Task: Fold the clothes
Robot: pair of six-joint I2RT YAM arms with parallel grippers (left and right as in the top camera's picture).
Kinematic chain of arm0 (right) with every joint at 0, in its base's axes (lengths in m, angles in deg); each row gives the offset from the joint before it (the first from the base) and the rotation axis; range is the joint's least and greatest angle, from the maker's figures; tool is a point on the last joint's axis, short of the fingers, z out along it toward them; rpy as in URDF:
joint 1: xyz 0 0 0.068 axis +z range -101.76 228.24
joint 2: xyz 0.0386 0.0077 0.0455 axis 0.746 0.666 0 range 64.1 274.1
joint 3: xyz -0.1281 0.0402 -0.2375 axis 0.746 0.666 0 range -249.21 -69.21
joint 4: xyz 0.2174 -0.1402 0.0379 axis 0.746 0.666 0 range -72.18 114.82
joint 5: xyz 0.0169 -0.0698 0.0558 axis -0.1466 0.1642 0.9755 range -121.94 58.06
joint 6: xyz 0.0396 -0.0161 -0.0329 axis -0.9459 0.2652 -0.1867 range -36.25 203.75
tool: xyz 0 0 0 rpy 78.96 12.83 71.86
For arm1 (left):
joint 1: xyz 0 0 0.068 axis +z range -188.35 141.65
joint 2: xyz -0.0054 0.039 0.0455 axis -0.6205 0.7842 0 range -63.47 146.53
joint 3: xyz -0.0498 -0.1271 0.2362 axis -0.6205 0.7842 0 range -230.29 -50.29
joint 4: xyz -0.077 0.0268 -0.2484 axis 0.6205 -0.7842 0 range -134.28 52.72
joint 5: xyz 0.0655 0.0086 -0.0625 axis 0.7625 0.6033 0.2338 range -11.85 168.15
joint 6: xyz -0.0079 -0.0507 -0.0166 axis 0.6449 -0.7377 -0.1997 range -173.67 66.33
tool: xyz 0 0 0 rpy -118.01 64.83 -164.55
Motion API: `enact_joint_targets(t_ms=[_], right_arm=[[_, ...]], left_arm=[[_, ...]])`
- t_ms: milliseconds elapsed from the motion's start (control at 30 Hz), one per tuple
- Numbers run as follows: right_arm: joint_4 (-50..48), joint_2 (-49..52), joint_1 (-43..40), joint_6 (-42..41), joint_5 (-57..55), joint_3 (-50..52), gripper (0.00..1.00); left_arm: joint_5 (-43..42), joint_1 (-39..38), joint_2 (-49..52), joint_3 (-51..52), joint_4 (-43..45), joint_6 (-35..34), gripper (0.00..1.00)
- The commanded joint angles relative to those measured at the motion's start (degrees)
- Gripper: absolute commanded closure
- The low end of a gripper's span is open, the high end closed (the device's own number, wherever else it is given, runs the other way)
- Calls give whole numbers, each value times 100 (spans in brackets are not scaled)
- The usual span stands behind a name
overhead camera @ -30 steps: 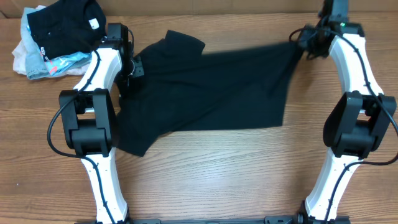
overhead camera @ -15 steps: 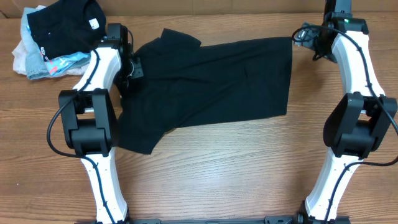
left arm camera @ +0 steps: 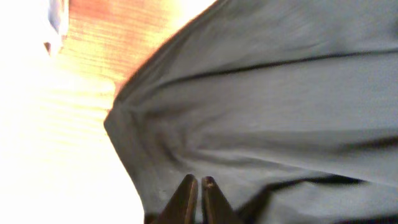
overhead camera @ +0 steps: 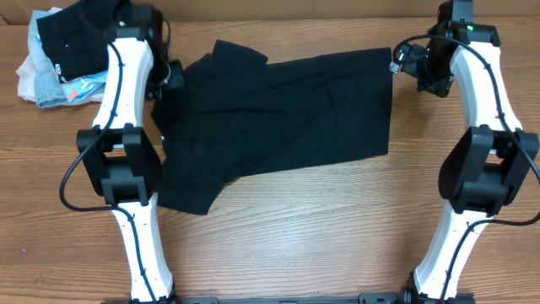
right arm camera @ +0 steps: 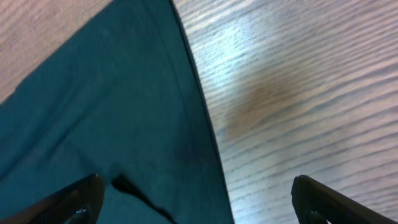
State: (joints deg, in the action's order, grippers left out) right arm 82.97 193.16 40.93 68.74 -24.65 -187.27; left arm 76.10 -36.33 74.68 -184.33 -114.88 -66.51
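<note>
One T-shirt, long axis left-right

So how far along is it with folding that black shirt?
Early days. The black T-shirt lies spread out on the table, smoothed but showing no neat fold. The left tool is nearly shut, holding nothing, above its sleeve end; the right tool stands open over the opposite edge. The folding itself is left.
</note>
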Motion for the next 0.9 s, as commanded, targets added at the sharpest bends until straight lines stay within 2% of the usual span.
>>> enact_joint_targets(t_ms=[0,33,67,100,367,567,700,867], right_arm=[[127,-175,149,4,234,-122,0],[190,-175,195,4,291,-122,0],[254,-175,240,2,345,-122,0],[319,-175,302,4,393,-122,0],[275,-131,894,2,391,48,1],[-295,-28,1305,-57,98,564,11],[-564,39,1434,-481,-586,763,13],[-732,289,1434,-481,-592,776,17]], left_arm=[[-699,-15,-28,-479,-120,44,45],[-901,-31,-28,-498,-105,42,14],[-1075,-48,-28,-498,-85,44,2],[-1193,-63,-26,-492,-70,44,0],[-1255,-269,-26,-448,-83,46,0],[-1237,-422,-26,-444,-114,131,0],[-1235,-470,-26,-444,-144,133,0],[-1237,-474,-26,-444,-149,129,0]])
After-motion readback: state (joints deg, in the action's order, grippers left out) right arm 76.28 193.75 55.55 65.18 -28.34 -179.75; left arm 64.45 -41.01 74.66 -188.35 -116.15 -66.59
